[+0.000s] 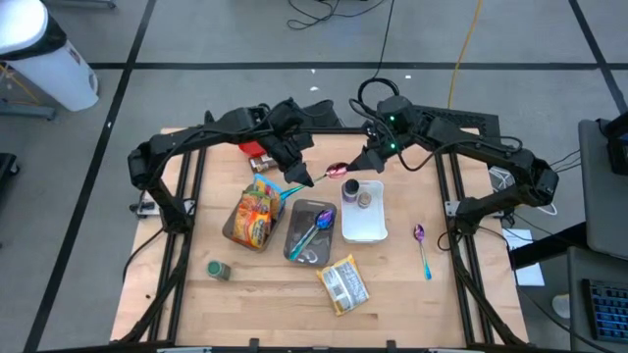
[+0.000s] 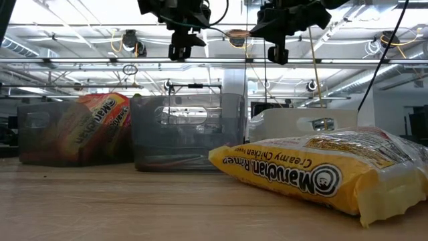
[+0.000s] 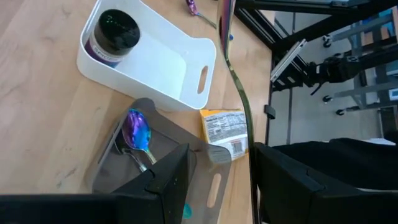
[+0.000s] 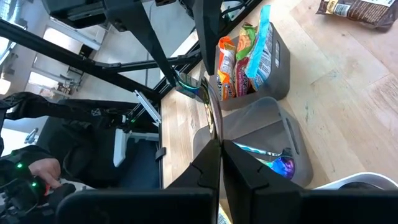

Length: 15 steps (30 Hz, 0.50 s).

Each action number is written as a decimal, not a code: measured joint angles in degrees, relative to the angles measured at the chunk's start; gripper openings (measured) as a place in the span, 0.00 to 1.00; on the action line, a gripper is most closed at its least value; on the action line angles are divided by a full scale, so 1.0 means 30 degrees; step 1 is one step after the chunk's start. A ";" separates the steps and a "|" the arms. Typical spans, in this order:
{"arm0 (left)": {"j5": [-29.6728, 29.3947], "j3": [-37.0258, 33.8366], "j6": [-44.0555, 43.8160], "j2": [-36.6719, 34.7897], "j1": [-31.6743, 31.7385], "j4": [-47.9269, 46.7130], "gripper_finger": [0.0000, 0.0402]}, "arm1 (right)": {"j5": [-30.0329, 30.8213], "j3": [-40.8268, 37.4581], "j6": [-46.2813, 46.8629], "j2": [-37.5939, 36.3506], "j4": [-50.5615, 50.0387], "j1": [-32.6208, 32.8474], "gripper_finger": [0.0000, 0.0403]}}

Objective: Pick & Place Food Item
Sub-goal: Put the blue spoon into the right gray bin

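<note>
The right end effector (image 4: 221, 148) is clamped shut on the bowl of a spoon (image 4: 188, 83), holding it up in the air over the table (image 1: 275, 294), above the grey bin (image 1: 290, 235). The spoon is thin metal with a shiny, rainbow-tinted bowl. The left end effector (image 3: 222, 155) meets it there, fingers apart either side of the handle; I cannot tell whether they touch it.

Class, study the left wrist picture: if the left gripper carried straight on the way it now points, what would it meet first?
Probably the grey bin holding an iridescent spoon, directly ahead of the left gripper; depth is uncertain.
</note>
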 joint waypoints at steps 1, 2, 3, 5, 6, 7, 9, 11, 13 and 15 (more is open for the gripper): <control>-0.0026 0.0000 0.0000 0.0000 0.0000 -0.0009 0.46 | -0.0003 0.0000 0.0000 0.0000 -0.0003 0.0000 0.00; -0.0046 0.0000 0.0000 0.0000 0.0000 -0.0002 0.46 | -0.0006 0.0000 0.0000 0.0000 -0.0001 0.0000 0.00; -0.0083 0.0000 0.0003 0.0000 0.0000 -0.0002 0.45 | -0.0007 0.0000 0.0000 0.0000 0.0000 0.0000 0.00; -0.0080 0.0000 0.0102 0.0000 0.0000 -0.0003 0.43 | -0.0015 0.0000 0.0000 0.0000 0.0000 0.0000 0.00; -0.0080 0.0000 0.0217 0.0000 0.0000 -0.0002 0.40 | -0.0015 0.0000 0.0000 0.0000 0.0000 0.0000 0.00; -0.0080 0.0000 0.0254 0.0000 0.0000 -0.0002 0.37 | -0.0015 0.0000 0.0000 0.0000 0.0000 0.0000 0.00; -0.0073 0.0000 0.0297 0.0000 0.0000 0.0003 0.31 | -0.0013 0.0000 0.0000 0.0000 0.0000 0.0000 0.00; -0.0073 0.0000 0.0377 0.0000 0.0000 0.0005 0.25 | -0.0007 0.0000 0.0000 0.0000 0.0000 0.0000 0.00; -0.0066 0.0000 0.0634 0.0000 0.0000 0.0005 0.20 | -0.0007 0.0000 0.0000 0.0000 0.0004 0.0000 0.00; -0.0051 0.0000 0.1009 0.0000 0.0000 0.0013 0.15 | -0.0007 0.0000 0.0000 0.0000 0.0014 0.0000 0.00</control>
